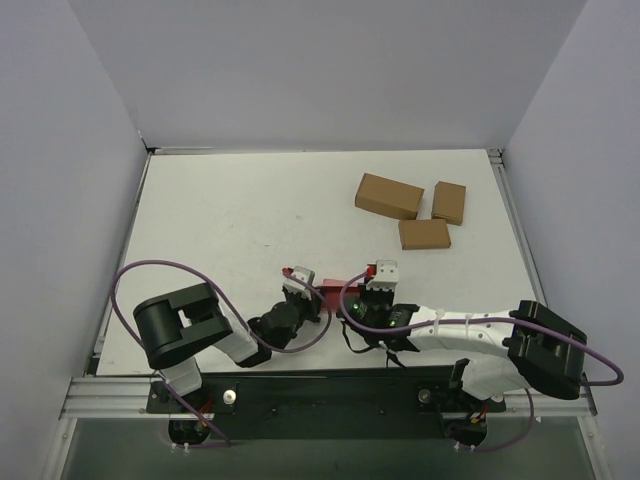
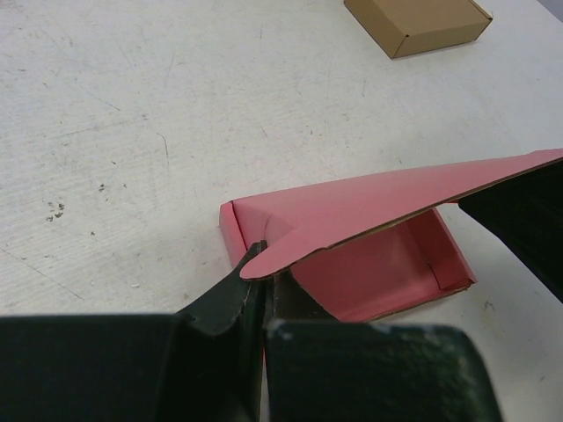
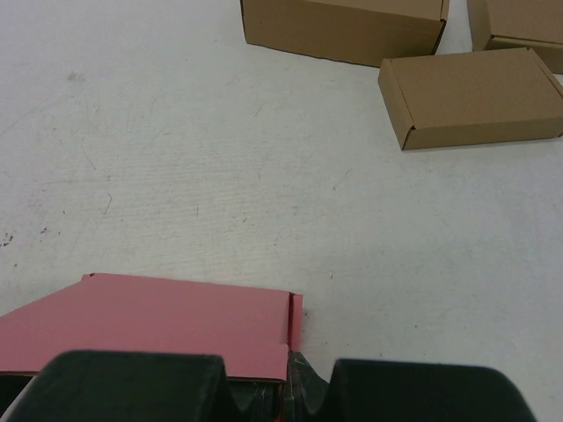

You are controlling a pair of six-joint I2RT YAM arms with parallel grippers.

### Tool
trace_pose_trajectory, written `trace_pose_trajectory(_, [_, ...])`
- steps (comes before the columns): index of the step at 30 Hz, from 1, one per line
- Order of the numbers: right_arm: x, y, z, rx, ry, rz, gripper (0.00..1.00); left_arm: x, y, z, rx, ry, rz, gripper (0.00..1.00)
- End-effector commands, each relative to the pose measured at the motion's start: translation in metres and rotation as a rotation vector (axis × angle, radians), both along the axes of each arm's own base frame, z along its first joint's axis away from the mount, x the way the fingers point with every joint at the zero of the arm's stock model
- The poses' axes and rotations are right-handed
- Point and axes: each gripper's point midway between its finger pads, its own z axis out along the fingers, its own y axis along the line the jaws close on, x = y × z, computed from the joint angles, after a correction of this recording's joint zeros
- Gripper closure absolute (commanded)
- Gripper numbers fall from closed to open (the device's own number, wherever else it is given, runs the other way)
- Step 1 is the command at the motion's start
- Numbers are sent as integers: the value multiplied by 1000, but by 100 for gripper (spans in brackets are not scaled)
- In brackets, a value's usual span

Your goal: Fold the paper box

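The paper box point(image 1: 336, 294) is pink-red and lies near the table's front edge between my two grippers. In the left wrist view it is an open tray point(image 2: 387, 272) with its lid point(image 2: 369, 207) raised at a slant above it. My left gripper point(image 2: 261, 265) is shut on the lid's rounded side tab at the box's left corner. In the right wrist view the lid point(image 3: 149, 325) shows from above. My right gripper point(image 3: 294, 376) is shut on the lid's right end, by a narrow side flap point(image 3: 296, 318). In the top view the left gripper point(image 1: 300, 285) and right gripper point(image 1: 380, 280) flank the box.
Three brown cardboard boxes point(image 1: 389, 196) point(image 1: 449, 202) point(image 1: 424, 234) lie at the back right of the white table point(image 1: 230, 230). They also show in the right wrist view point(image 3: 471, 97). One shows in the left wrist view point(image 2: 418, 22). Grey walls enclose the table.
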Motion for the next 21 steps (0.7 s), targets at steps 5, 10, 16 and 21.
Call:
trace_pose_trajectory(5, [-23, 8, -25, 3, 134, 34, 100, -49, -12, -57, 97, 170, -189, 100])
trace_pose_trajectory(10, [-29, 8, -27, 6, 157, 45, 100, -41, 6, -66, 189, 165, -116, 100])
trace_pose_trajectory(16, [-35, 4, -21, 33, 164, 60, 96, -24, 19, -60, 327, 115, -5, 100])
trace_pose_trajectory(21, [-44, -5, -15, 49, 160, 56, 81, -17, 25, -54, 412, 76, 55, 100])
